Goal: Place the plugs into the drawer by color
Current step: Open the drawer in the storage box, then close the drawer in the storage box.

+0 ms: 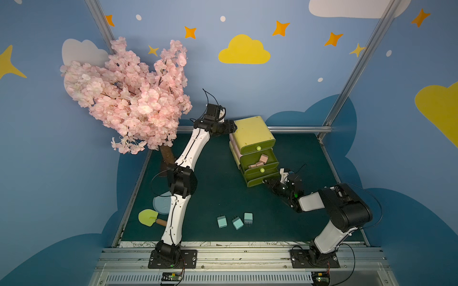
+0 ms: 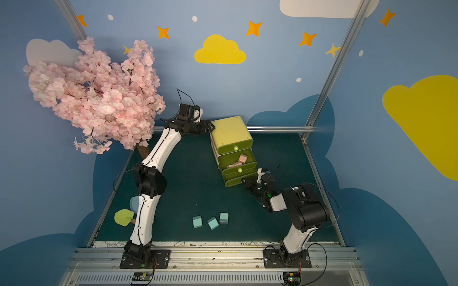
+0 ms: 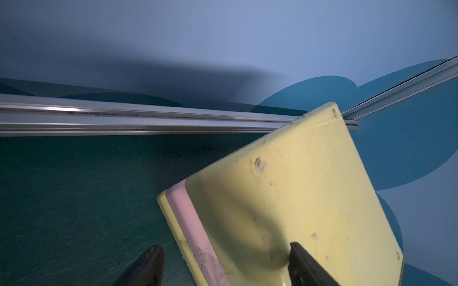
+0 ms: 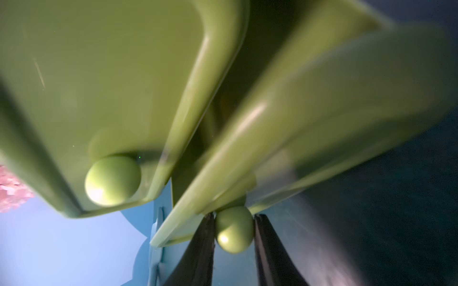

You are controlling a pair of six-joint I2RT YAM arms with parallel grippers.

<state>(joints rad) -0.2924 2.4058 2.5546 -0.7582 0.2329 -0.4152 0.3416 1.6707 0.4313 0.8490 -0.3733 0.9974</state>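
Light blue plugs (image 1: 237,222): three in a loose row on the green worktop (image 1: 210,193), nearest the viewer; well apart from both claws, on their near side, prongs visible on each.
Right claw (image 4: 234,216): clenched on the bottom knob (image 4: 234,229), jaws pressed against either side of it.
Bottom drawer (image 1: 252,182): front directly ahead of the right claw, lowest tier of the drawer cabinet (image 1: 250,131).
Middle drawer (image 1: 249,171): pulled out, just above the right claw; peach-pink plugs (image 1: 264,158) lie inside.
Top drawer (image 1: 255,146): closed, between the two claws in height.
Left claw (image 3: 224,245): released, jaws apart astride the cabinet's rear top corner; one jaw over the pale yellow top, the other beside the side wall, clear of it.
Pink blossom tree (image 1: 124,99): on the left claw's outer side, apart from it.
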